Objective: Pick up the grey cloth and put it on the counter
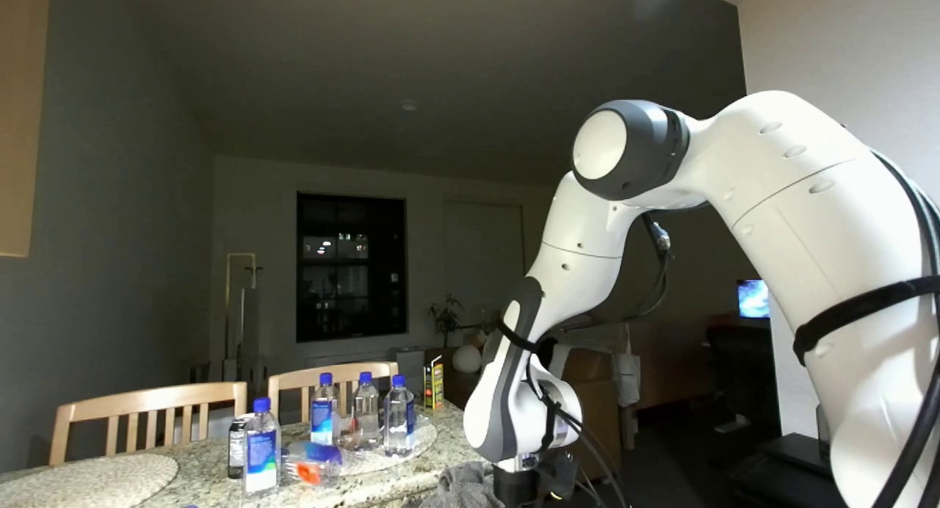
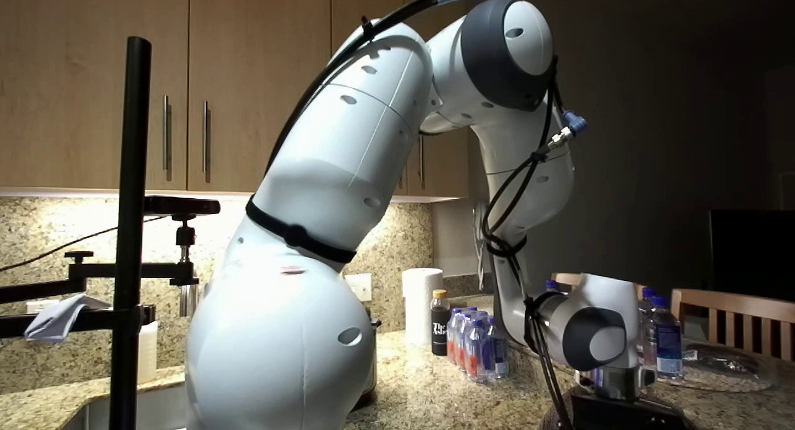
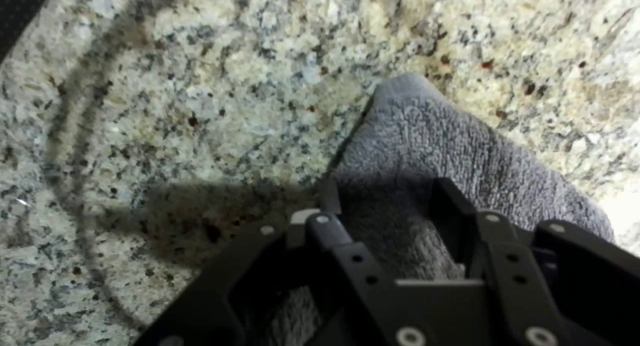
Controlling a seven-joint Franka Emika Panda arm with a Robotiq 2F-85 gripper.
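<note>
The grey cloth [image 3: 415, 131] lies bunched on the pale speckled stone counter [image 3: 225, 116] in the wrist view, one folded corner pointing away from the gripper. My gripper [image 3: 385, 193] is open over the cloth, its two fingers well apart, with grey fabric showing between and below them. The left finger is near the cloth's edge; the right finger is over the fabric. I cannot tell whether the fingertips touch it. In an exterior view part of the cloth [image 1: 464, 487] shows at the bottom edge beside the gripper body; the fingertips are out of frame there.
Several water bottles [image 1: 262, 449] and a dark can [image 1: 236, 447] stand on the raised stone top, with a woven placemat [image 1: 95, 482]. Packed bottles [image 2: 475, 349], a dark bottle [image 2: 440, 323] and a paper towel roll [image 2: 423, 306] stand on the lower worktop. A black pole [image 2: 130, 231] rises near the sink.
</note>
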